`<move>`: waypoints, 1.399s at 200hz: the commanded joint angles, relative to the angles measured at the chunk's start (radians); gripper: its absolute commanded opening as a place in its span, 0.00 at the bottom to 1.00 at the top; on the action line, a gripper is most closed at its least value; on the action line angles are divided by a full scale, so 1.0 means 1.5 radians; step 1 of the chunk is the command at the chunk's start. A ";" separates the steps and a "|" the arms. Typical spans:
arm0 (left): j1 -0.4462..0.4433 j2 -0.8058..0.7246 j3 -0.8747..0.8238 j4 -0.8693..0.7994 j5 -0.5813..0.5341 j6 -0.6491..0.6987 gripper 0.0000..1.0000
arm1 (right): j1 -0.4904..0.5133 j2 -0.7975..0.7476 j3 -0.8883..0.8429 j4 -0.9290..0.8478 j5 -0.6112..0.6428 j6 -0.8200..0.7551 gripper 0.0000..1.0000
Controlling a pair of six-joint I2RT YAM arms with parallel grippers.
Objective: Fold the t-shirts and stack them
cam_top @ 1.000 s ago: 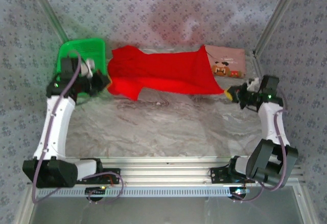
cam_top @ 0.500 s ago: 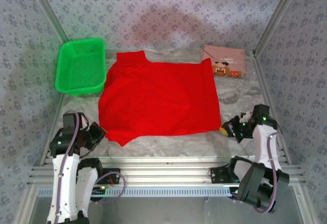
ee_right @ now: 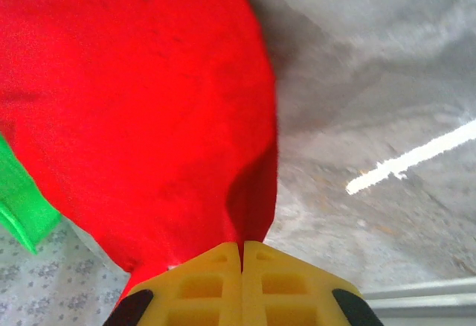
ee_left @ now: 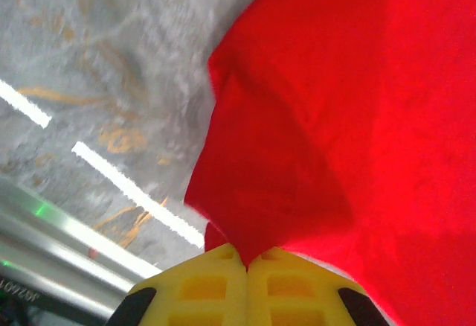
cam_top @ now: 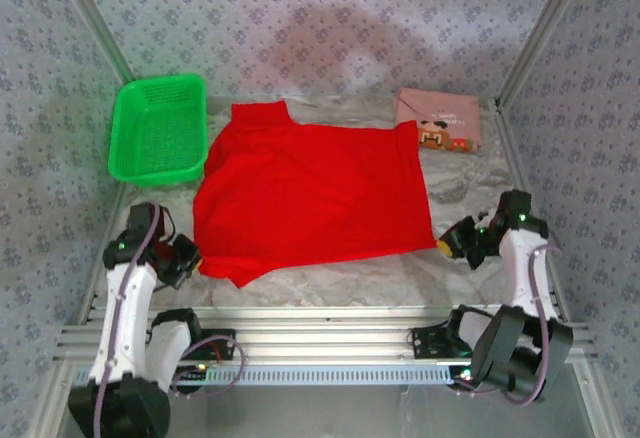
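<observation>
The bright red t-shirt (cam_top: 310,193) lies spread across the middle of the table, plain side up. My left gripper (cam_top: 192,256) is shut on its near left corner; in the left wrist view the red cloth (ee_left: 349,117) runs pinched into the closed yellow jaws of that gripper (ee_left: 247,259). My right gripper (cam_top: 445,244) is shut on the near right corner, and the right wrist view has the red fabric (ee_right: 141,103) gathered into its closed gripper (ee_right: 242,255). The dusty pink t-shirt (cam_top: 440,123) lies folded at the back right, brown print up.
A green mesh basket (cam_top: 158,128) stands at the back left, next to the red shirt's collar. Metal frame posts rise at both back corners. An aluminium rail (cam_top: 320,323) runs along the near table edge.
Both grippers pulled the red shirt from a bunched strip at the back toward the near edge, spreading it flat. In the last half second both arms shifted slightly back.
</observation>
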 commanded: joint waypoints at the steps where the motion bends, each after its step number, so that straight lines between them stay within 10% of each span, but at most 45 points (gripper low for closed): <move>1: 0.024 0.064 0.069 0.082 -0.011 0.028 0.00 | 0.011 0.059 0.073 0.043 0.005 0.006 0.00; 280: -0.060 0.499 0.400 0.165 -0.019 0.216 0.00 | 0.099 0.481 0.337 0.095 0.071 -0.061 0.00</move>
